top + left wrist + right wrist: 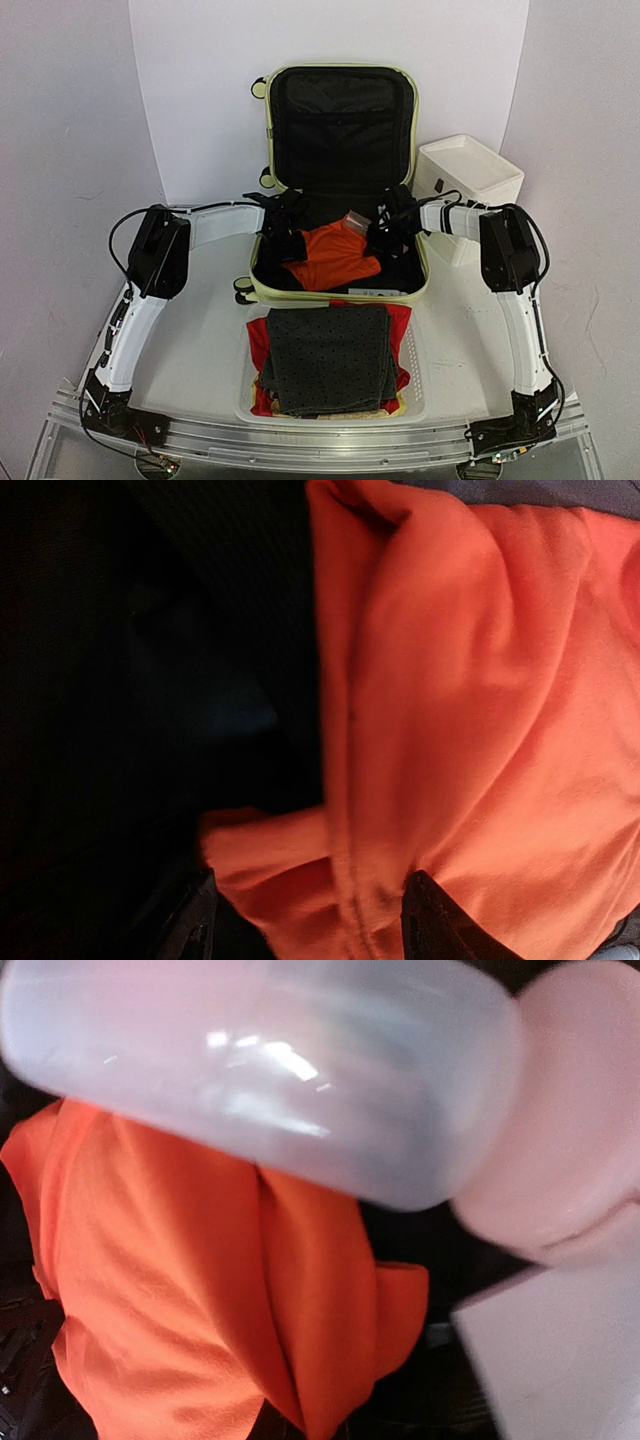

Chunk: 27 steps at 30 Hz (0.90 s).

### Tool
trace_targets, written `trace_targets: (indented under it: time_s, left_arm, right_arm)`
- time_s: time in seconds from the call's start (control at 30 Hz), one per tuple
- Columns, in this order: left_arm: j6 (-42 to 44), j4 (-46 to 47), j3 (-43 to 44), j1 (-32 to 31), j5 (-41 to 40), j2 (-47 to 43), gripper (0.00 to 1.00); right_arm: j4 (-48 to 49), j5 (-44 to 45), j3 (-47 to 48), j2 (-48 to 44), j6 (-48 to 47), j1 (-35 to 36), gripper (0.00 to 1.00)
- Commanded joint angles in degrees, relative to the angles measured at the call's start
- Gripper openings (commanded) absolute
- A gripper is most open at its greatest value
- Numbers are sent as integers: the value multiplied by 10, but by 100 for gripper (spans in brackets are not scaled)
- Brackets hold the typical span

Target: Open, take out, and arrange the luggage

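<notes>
Top external view has the luggage (340, 120) open at the far middle of the table, its lid upright and an orange garment (335, 258) lying in its lower half. The left gripper (315, 915) is spread, its fingers straddling a fold of that cloth. The right gripper (383, 228), beside a clear pink-capped bottle (260, 1070), is at the cloth; I cannot tell whether it pinches it. This looks like the arranging step. Next, I'd guess, the left closes on the fold and lays it flatter in the luggage.
</notes>
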Motion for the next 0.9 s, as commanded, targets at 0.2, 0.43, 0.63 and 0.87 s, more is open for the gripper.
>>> trace_targets:
  time_s: [0.2,0.43,0.63,0.87]
  left_arm:
    - [-32,-21,22,20,2,10,66]
    - [-65,-7,65,20,104,62,65]
    - [-79,20,75,20,112,81,39]
    - [-43,66,72,20,91,46,0]
  right_arm:
    - [12,-27,-2,-19,-3,-13,0]
    - [30,-57,-10,-19,6,-13,0]
    - [43,-78,-19,-25,14,-12,0]
    - [43,-108,-19,-42,-1,-8,0]
